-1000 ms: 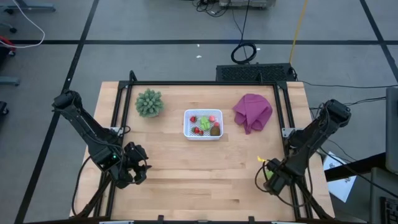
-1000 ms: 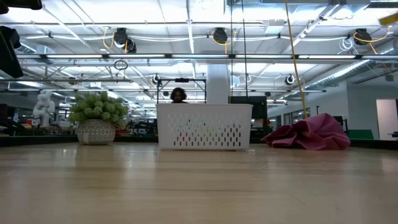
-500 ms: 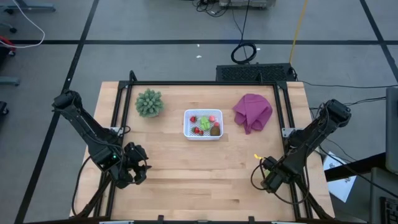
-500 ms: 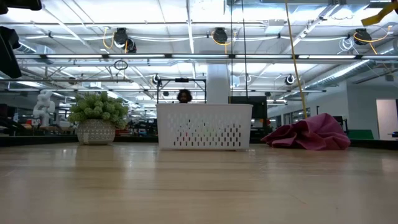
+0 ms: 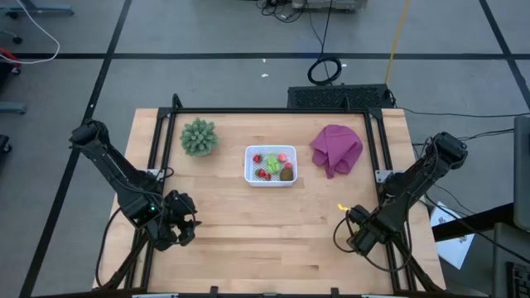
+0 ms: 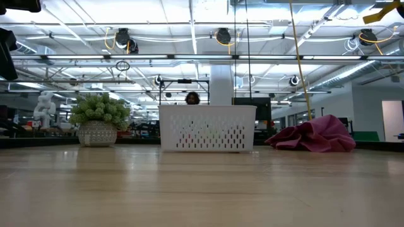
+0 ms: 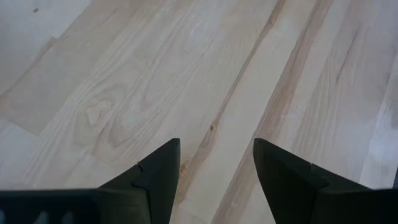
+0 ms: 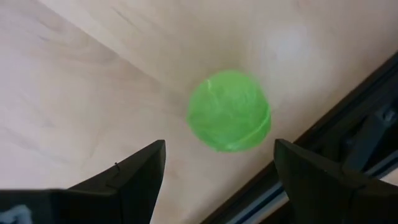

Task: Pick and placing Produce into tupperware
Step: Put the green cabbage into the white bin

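Down at the near right corner of the light wooden table point(image 5: 248, 240), my right gripper point(image 8: 214, 180) hung with its two dark fingers point(image 8: 130, 180) spread wide apart, holding nothing. Between and just beyond them, seen through my right wrist camera, a round bright green toy piece of produce point(image 8: 229, 111) lay on the wood, close beside the black frame rail at the table's edge; neither finger touched it. From overhead that piece could not be made out, hidden near my right arm.

My left gripper point(image 5: 184, 223) waited over the near left part of the table, its fingers point(image 7: 155, 177) parted with only bare wood grain showing between them, gripping nothing.

Well apart from both grippers, towards the far middle of the table, stood the small white rectangular plastic tupperware with perforated walls point(image 5: 250, 172). Inside it lay several toy pieces: red and pink bits point(image 5: 258, 159), a bright green piece point(image 5: 272, 162) and a brown oval point(image 5: 286, 174). To its left sat a spiky grey-green plant point(image 5: 199, 136), and to its right a crumpled purple cloth point(image 5: 335, 147).
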Available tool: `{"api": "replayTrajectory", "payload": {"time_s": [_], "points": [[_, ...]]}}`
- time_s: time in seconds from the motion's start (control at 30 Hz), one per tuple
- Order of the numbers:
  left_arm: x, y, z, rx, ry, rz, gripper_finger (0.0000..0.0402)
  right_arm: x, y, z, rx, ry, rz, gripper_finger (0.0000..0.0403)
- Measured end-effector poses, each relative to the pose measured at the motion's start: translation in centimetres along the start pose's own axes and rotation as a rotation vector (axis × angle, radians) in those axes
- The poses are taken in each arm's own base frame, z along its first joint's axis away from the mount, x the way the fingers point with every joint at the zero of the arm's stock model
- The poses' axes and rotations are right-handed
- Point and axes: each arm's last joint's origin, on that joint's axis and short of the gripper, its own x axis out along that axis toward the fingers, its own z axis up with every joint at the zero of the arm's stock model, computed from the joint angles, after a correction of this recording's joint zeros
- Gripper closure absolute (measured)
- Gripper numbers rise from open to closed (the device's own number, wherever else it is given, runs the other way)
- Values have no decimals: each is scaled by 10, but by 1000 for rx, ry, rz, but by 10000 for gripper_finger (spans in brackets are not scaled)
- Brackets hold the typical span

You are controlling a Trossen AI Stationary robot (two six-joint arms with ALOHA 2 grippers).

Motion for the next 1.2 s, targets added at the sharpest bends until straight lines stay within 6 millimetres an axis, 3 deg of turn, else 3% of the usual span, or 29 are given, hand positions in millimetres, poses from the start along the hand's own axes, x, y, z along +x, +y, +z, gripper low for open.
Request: {"api": "replayTrajectory", "payload": {"time_s": [0.4,0.87,1.2], "points": [[0,0,-1,-27,18,-5,195,13,-8,4,-34,-24,-37,112],[0,-3,0,-54,14,-32,195,35,-8,8,-58,-10,39,112],[0,-5,1,-37,9,-47,195,35,-8,8,-55,-8,50,112]]}}
